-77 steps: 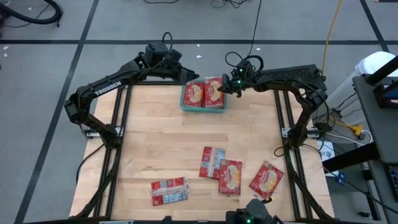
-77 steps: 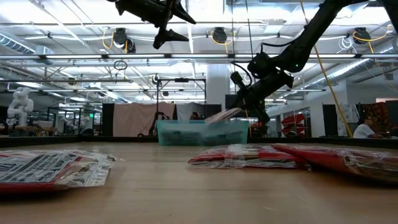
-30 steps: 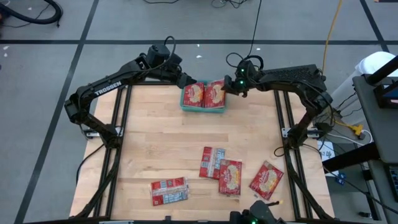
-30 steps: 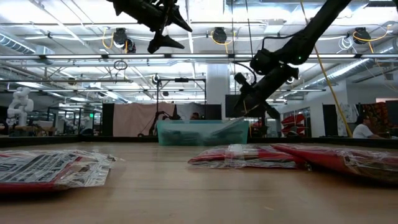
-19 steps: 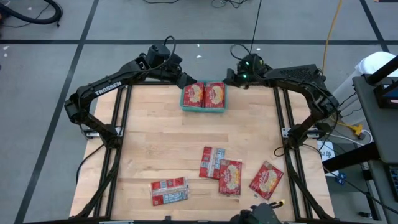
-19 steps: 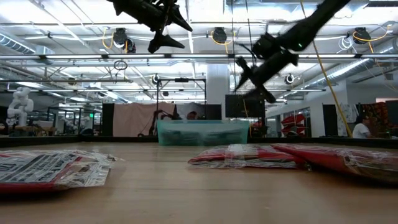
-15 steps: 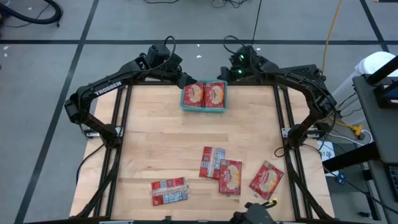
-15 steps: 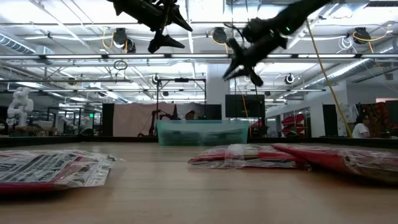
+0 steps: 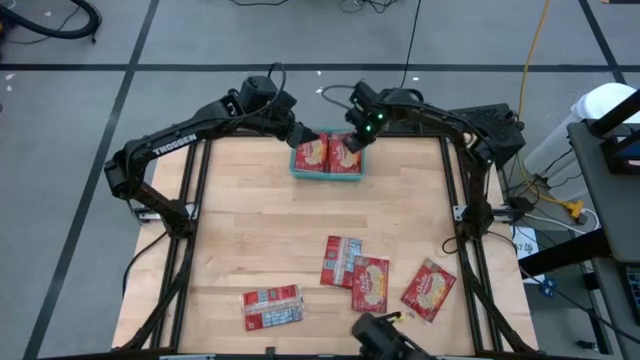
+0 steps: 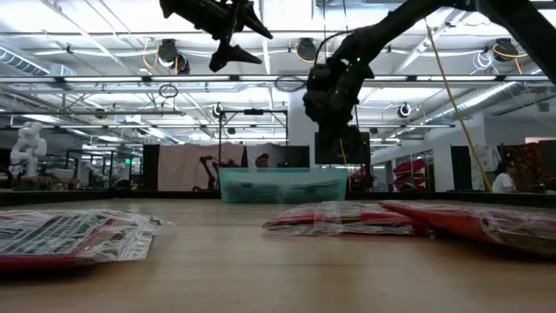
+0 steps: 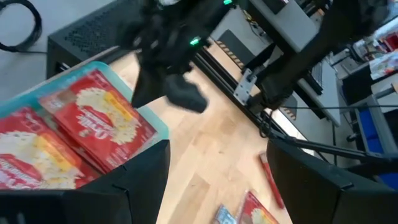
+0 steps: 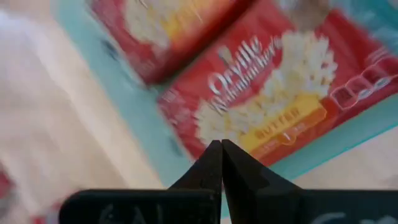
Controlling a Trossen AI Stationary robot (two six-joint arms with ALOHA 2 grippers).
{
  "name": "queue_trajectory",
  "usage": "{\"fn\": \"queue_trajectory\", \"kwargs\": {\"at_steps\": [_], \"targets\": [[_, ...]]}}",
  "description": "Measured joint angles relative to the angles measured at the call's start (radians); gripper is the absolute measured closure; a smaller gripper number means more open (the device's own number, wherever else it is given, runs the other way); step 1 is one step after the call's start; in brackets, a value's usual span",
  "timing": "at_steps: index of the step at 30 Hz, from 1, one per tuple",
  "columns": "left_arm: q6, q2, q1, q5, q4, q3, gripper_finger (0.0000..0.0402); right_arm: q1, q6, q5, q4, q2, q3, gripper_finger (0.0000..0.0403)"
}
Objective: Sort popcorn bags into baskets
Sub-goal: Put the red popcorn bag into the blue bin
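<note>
Teal basket (image 9: pixel 327 172) at the desk's (image 9: pixel 250 230) far edge, two popcorn bags in it side by side (image 9: pixel 328 153). Right wrist view reads "Orville" and "BUTTER" on the nearer bag (image 12: pixel 261 118). Right gripper (image 9: pixel 356 128) hangs over the basket's right side, jaws closed, empty. Left gripper (image 9: pixel 303 137) high above the basket's left end, jaws open, empty. Left arm (image 9: pixel 175 142) lettered "TROSSEN". Loose bags on the near desk: two overlapping (image 9: pixel 355 272), one right (image 9: pixel 429 289), one label-back up, left (image 9: pixel 272 307).
</note>
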Motion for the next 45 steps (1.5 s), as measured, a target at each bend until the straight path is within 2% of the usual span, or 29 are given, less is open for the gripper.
{"fn": "queue_trajectory", "kwargs": {"at_steps": [7, 15, 22, 34, 41, 45], "targets": [[-0.002, 0.000, -0.063, -0.054, -0.001, 0.000, 0.0131, 0.025, -0.140, 0.170, -0.049, 0.050, 0.000, 0.0402], [-0.024, 0.000, -0.095, -0.110, -0.001, 0.000, 0.0131, 0.025, -0.150, 0.172, 0.004, 0.053, 0.000, 0.0403], [-0.039, 0.000, -0.096, -0.115, 0.001, 0.000, 0.0131, 0.032, -0.164, 0.173, -0.002, 0.096, -0.001, 0.0403], [-0.051, 0.000, -0.099, -0.129, 0.002, 0.000, 0.0131, 0.044, -0.200, 0.247, -0.017, 0.120, -0.002, 0.0403], [-0.051, 0.000, -0.110, -0.130, 0.002, 0.000, 0.0131, 0.044, -0.187, 0.250, -0.011, 0.118, -0.002, 0.0403], [-0.050, 0.000, -0.124, -0.130, -0.020, 0.000, 0.0131, 0.047, -0.195, 0.253, -0.022, 0.056, -0.002, 0.0403]]}}
